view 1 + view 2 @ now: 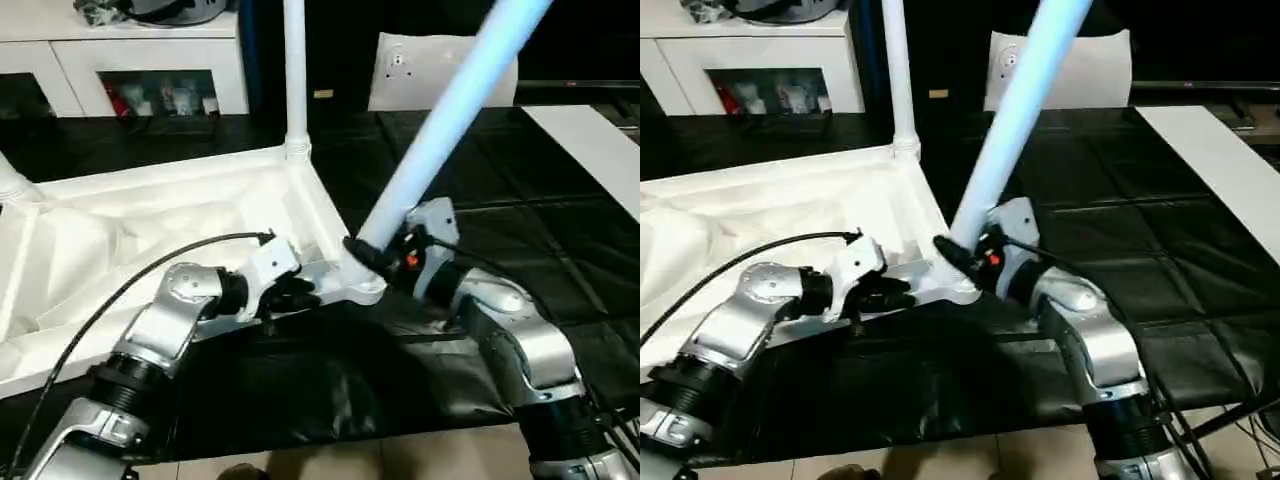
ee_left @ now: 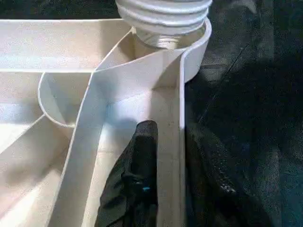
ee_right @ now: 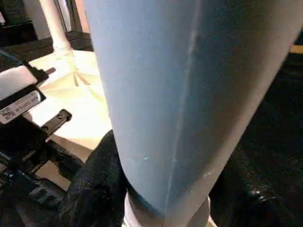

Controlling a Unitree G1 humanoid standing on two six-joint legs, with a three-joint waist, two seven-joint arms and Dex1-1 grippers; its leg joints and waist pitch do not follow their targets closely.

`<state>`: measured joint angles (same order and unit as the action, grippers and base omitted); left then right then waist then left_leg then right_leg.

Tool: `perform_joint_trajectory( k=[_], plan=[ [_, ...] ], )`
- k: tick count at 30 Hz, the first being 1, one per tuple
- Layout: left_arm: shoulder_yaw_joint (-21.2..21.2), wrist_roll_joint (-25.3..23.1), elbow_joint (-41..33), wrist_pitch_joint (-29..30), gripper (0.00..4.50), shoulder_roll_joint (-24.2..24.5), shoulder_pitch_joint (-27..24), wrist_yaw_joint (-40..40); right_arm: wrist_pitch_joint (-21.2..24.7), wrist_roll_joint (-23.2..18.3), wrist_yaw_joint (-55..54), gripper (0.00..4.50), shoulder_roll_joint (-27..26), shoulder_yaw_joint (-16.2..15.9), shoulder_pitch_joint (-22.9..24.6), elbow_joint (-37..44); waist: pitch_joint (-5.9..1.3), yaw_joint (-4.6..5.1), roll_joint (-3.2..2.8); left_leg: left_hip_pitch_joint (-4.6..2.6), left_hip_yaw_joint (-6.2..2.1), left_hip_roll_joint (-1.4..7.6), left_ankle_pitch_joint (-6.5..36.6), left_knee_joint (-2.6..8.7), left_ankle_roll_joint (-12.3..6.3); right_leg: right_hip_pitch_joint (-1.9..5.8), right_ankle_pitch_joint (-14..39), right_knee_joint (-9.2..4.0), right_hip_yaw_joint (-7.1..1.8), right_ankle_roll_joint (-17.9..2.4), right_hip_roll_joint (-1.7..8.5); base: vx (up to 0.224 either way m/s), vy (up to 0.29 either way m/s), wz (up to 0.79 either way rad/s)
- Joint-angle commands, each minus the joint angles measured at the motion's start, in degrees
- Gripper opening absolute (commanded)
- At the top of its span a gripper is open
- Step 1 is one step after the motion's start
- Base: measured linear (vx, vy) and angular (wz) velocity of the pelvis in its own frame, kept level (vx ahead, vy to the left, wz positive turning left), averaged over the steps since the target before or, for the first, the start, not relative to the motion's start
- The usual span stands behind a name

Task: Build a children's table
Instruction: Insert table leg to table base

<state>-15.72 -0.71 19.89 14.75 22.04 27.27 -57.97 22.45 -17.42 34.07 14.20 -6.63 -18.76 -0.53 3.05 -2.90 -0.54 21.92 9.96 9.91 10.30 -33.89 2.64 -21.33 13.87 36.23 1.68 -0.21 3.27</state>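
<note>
The white tabletop [image 1: 150, 230] lies upside down, ribbed side up. One white leg [image 1: 294, 70] stands upright in its far right corner socket, and another leg's base [image 1: 10, 182] shows at the far left. My right gripper [image 1: 375, 255] is shut on a third leg [image 1: 440, 120], which leans to the right. Its threaded end [image 2: 163, 19] sits in the near right corner socket [image 1: 362, 288]. My left gripper [image 1: 290, 293] is shut on the tabletop's near rim just left of that socket, one finger [image 2: 142, 165] inside the wall and one outside.
A white cabinet [image 1: 130, 60] stands at the back left and a white flat bag [image 1: 440, 70] at the back. A white board [image 1: 590, 140] lies at the right on the black sheet [image 1: 500, 210]. Tiled floor [image 1: 350, 455] shows at the front.
</note>
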Motion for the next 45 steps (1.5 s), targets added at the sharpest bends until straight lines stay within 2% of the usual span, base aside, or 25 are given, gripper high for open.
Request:
perform_joint_trajectory(
  k=[1, 3, 7, 8, 11, 12, 16, 18, 23, 24, 25, 27, 28, 29, 32, 38, 41, 45],
  plan=[
    [-1.01, -1.30, 1.97, 0.47, 1.01, 1.13, 0.08, -0.09, 0.56, -0.57, -0.48, 1.89, 0.13, 1.85, -1.07, 0.82, -3.70, -0.39, -0.20, -1.10, -1.06, 3.02, 6.15, 3.64, -2.16, 2.20, -4.41, -3.79, -2.43, -13.64, 4.65, 0.000, 0.000, 0.00],
    [-1.34, -1.56, 2.58, 0.18, 0.72, 1.13, 0.41, -0.14, -2.33, 0.22, -1.78, 1.89, -0.52, 2.82, -1.39, 0.10, -3.65, -0.42, -0.30, -1.12, -1.08, 3.10, 6.53, 3.69, -1.85, 2.13, -3.64, -3.87, -2.42, -13.62, 4.71, 0.000, 0.000, 0.00],
    [-1.99, -1.61, 3.17, -1.02, 0.45, 0.93, 0.85, -0.75, 0.53, 0.73, -2.15, 1.89, 0.64, 2.67, -2.15, -0.55, -3.65, -0.29, -0.22, -1.22, -1.10, 3.06, 7.32, 3.79, -1.09, 2.24, -2.43, -3.92, -2.38, -13.60, 4.54, 0.000, 0.000, 0.00],
    [-2.50, -2.02, 3.31, -1.70, 0.23, 1.05, 0.93, -0.99, 1.16, 1.11, -1.47, 1.89, 1.42, 2.06, -2.29, -1.14, -3.63, -0.31, -0.25, -1.21, -1.07, 3.08, 7.32, 3.78, -1.10, 2.22, -2.53, -3.93, -2.41, -13.61, 4.59, 0.000, 0.000, 0.00],
    [-3.37, -3.15, 3.91, -3.10, 0.14, 1.33, 1.09, -0.83, 1.37, 2.01, 0.16, 1.89, 2.81, 0.70, -2.41, -2.49, -3.70, -0.46, -0.30, -1.23, -1.03, 3.08, 7.09, 3.67, -1.05, 2.23, -3.60, -3.87, -2.42, -13.79, 4.57, 0.000, 0.000, 0.00],
    [-3.54, -3.28, 4.20, -3.36, 0.06, 1.35, 1.22, -0.81, 1.04, 2.40, 0.82, 1.89, 3.21, 0.21, -2.45, -2.94, -3.68, -0.51, -0.13, -1.20, -0.98, 3.08, 7.38, 3.66, -1.12, 2.22, -3.54, -3.92, -2.42, -13.97, 4.62, 0.000, 0.000, 0.00],
    [-4.43, -3.89, 4.76, -4.42, 0.06, 1.86, 1.53, -1.53, 1.41, 2.63, 2.23, 1.89, 3.73, -0.75, -2.76, -3.69, -3.61, -0.67, -0.14, -1.22, -1.01, 3.13, 8.06, 3.69, -1.15, 2.21, -1.18, -4.11, -2.43, -13.70, 4.77, 0.000, 0.000, 0.00],
    [-5.19, -4.48, 4.82, -5.90, 0.02, 2.42, 1.39, -2.19, 1.89, 2.36, 3.24, 1.89, 4.08, -1.30, -3.22, -4.33, -3.60, -0.68, 0.07, -1.18, -1.06, 3.20, 7.92, 3.74, -1.12, 2.24, -1.09, -4.02, -2.41, -13.57, 4.75, 0.000, 0.000, 0.00],
    [-5.68, -4.46, 4.98, -6.68, 0.00, 2.84, 1.51, -3.24, 1.97, 2.70, 5.03, 1.89, 4.71, -2.20, -4.11, -5.59, -3.71, -0.53, 0.03, -1.09, -1.00, 3.12, 6.77, 3.57, -1.62, 2.30, -2.94, -3.84, -2.38, -13.94, 4.74, 0.000, 0.000, 0.00],
    [-5.92, -3.30, 4.71, -6.88, 0.00, 3.18, 1.61, -5.85, 2.15, 3.04, 6.48, 1.89, 5.10, -2.81, -4.89, -6.72, -3.79, -0.59, 0.04, -1.12, -0.96, 3.14, 6.38, 3.48, -1.84, 2.29, -3.67, -3.76, -2.38, -14.02, 4.74, 0.000, 0.000, 0.00],
    [-6.37, -2.58, 4.14, -6.79, 0.00, 3.74, 1.57, -8.16, 2.52, 3.13, 7.45, 1.89, 5.43, -3.31, -5.36, -7.34, -3.85, -0.58, 0.31, -1.03, -0.98, 3.09, 5.76, 3.49, -2.20, 2.39, -4.18, -3.63, -2.29, -14.30, 4.76, 0.000, 0.000, 0.00],
    [-7.08, -1.86, 3.44, -6.35, 0.00, 4.55, 1.61, -10.87, 3.44, 3.13, 8.98, 1.89, 6.00, -4.09, -5.93, -7.96, -3.75, -0.51, 0.10, -1.13, -0.92, 3.11, 5.79, 3.49, -2.33, 2.19, -4.11, -3.67, -2.27, -14.57, 4.68, 0.000, 0.000, 0.00],
    [-7.29, -1.88, 3.44, -6.23, 0.00, 4.71, 1.76, -11.21, 4.11, 2.99, 9.72, 1.89, 6.30, -4.43, -6.04, -7.98, -3.79, -0.64, 0.33, -1.17, -0.94, 3.17, 5.73, 3.48, -2.50, 2.26, -4.01, -3.54, -2.25, -14.63, 4.70, 0.000, 0.000, 0.00],
    [-7.45, -1.93, 3.66, -6.30, 0.00, 4.77, 2.00, -11.34, 4.64, 2.84, 10.53, 1.89, 6.65, -4.77, -6.17, -8.11, -3.75, -0.70, 0.20, -1.22, -0.92, 3.22, 5.76, 3.53, -2.53, 2.22, -3.80, -3.62, -2.26, -14.61, 4.75, 0.000, 0.000, 0.00],
    [-7.49, -1.95, 4.36, -6.50, 0.00, 4.59, 2.63, -11.38, 5.54, 2.78, 12.01, 1.89, 7.52, -5.69, -6.28, -8.45, -3.70, -0.84, 0.24, -1.49, -0.85, 3.38, 6.77, 3.61, -2.20, 2.00, -2.81, -3.72, -2.20, -14.74, 4.76, 0.000, 0.000, 0.00],
    [-6.92, -2.07, 5.03, -7.01, 0.00, 4.23, 3.62, -10.79, 7.59, 2.55, 14.01, 1.89, 8.05, -6.31, -6.88, -9.57, -3.73, -0.85, 0.52, -1.39, -0.92, 3.36, 8.02, 3.74, -1.15, 2.22, -0.98, -3.87, -2.18, -14.43, 5.00, 0.000, 0.000, 0.00],
    [-6.86, -3.00, 6.77, -7.74, 0.00, 3.94, 4.56, -9.39, 10.44, 1.41, 15.84, 1.89, 9.13, -6.55, -6.92, -8.04, -3.71, -1.02, 0.33, -1.51, -0.90, 3.34, 7.78, 3.67, -1.37, 2.19, -1.57, -3.94, -2.18, -14.45, 4.89, 0.000, 0.000, 0.00],
    [-6.96, -2.72, 6.77, -7.65, 0.00, 3.88, 4.58, -9.86, 10.95, 1.71, 16.09, 1.89, 9.66, -6.74, -6.67, -7.74, -3.58, -1.20, 0.41, -1.53, -1.00, 3.44, 9.67, 3.92, -0.36, 2.12, 1.76, -4.20, -2.12, -14.04, 5.07, 0.000, 0.000, 0.00]
  ],
)
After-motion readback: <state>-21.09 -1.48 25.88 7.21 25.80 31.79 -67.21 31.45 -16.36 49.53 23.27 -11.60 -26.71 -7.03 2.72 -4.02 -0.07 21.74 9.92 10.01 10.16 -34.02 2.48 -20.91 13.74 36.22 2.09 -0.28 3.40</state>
